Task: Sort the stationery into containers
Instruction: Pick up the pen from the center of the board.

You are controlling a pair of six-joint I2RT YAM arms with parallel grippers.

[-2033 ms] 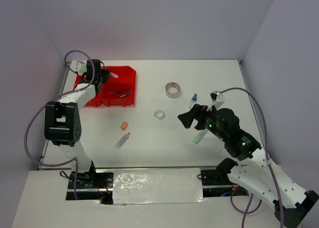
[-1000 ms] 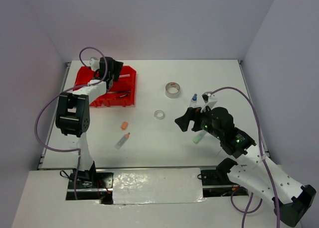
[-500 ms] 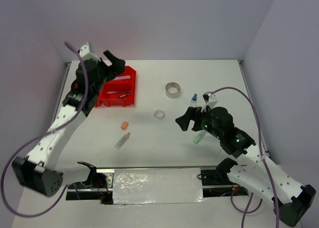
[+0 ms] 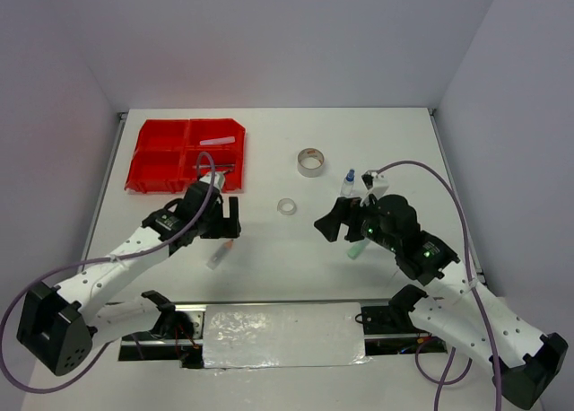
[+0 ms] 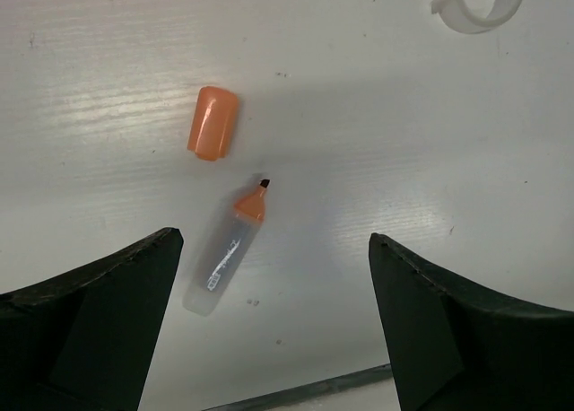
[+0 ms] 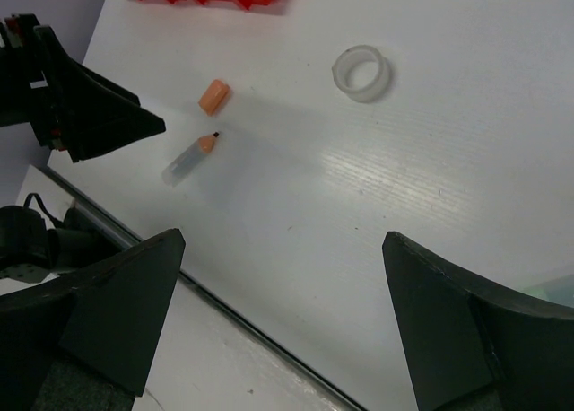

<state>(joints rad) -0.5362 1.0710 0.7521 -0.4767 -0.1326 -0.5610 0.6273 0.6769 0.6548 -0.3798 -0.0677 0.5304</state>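
2 pincers are in view, both spread wide and both empty. Nearest, the uncapped orange-tipped marker lies flat on the bench, with its loose orange cap just beyond the tip. The left pincer hovers above the cap, jaws not yet straddling the marker. The right pincer hangs over bare bench, a green marker beneath its arm. Farther out lie the clear tape ring, blue-capped bottle and grey tape roll. Farthest, the red tray holds a few pieces on its right side. Judgement: pick-up of the orange marker is in hand. The next move calls for descending, closing across the barrel and carrying it to a compartment.
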